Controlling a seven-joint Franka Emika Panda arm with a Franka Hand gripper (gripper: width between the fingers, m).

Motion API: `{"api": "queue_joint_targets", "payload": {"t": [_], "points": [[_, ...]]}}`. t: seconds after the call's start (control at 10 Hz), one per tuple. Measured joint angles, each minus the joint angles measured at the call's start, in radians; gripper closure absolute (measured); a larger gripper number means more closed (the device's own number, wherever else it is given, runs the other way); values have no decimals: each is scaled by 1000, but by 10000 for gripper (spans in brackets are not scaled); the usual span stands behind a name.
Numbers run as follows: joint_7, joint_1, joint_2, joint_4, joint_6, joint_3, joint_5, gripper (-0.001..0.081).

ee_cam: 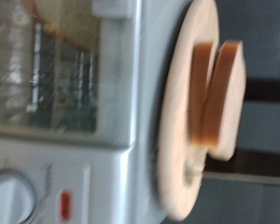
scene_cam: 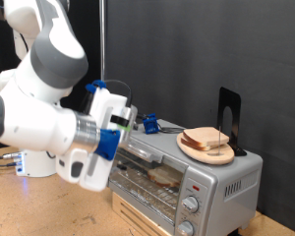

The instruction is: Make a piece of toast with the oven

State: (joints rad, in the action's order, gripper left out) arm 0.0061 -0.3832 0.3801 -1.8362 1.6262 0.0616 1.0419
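Gripper (scene_cam: 138, 126) fingertips hidden over oven (scene_cam: 211, 182); toast (scene_cam: 165, 177) blurred inside.

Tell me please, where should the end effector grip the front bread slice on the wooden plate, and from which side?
Probably from the side, pinching its two flat faces at a crust edge. The front slice lies flat, stacked with the other slice on the wooden plate atop the oven, so its crust edge faces the side. The end effector itself is clearly visible.
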Motion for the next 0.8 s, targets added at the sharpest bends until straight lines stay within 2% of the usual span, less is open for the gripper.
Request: {"api": "queue_joint_targets", "payload": {"t": [0.3, 0.5, 0.6, 0.8], "points": [[18, 28, 114, 118, 105, 5, 0, -2], [18, 22, 114, 117, 59, 6, 10, -2], [15, 17, 113, 117, 27, 9, 38, -2], [-5, 13, 128, 120, 16, 15, 99, -2]]}}
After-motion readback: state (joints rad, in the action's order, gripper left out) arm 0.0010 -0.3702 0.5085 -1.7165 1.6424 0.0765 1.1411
